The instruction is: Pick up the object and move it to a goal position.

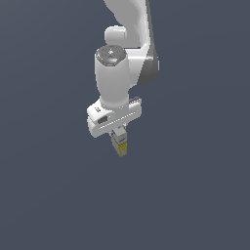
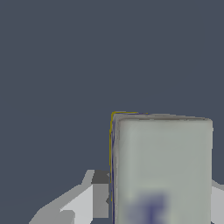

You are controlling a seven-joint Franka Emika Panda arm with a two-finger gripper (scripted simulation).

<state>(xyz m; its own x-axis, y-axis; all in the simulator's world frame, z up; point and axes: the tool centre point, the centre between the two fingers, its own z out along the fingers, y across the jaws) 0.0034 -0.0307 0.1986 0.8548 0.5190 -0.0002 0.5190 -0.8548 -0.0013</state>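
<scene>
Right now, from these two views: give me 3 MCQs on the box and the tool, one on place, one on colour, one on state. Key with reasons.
1. Where is the box?
A. Directly under the tool, between its fingers
B. Lying far off at the exterior view's left
C. On top of the arm

2. What colour is the box's lower part in the exterior view?
A. Red
B. Yellow
C. Green

3. What is the tool doing?
A. Open, nothing in it
B. Shut on the box
C. Out of view

Key: 1 A, the box hangs straight below the tool. 2 B, its bottom end is yellow. 3 B, the wrist view shows a finger against the box's side.
</scene>
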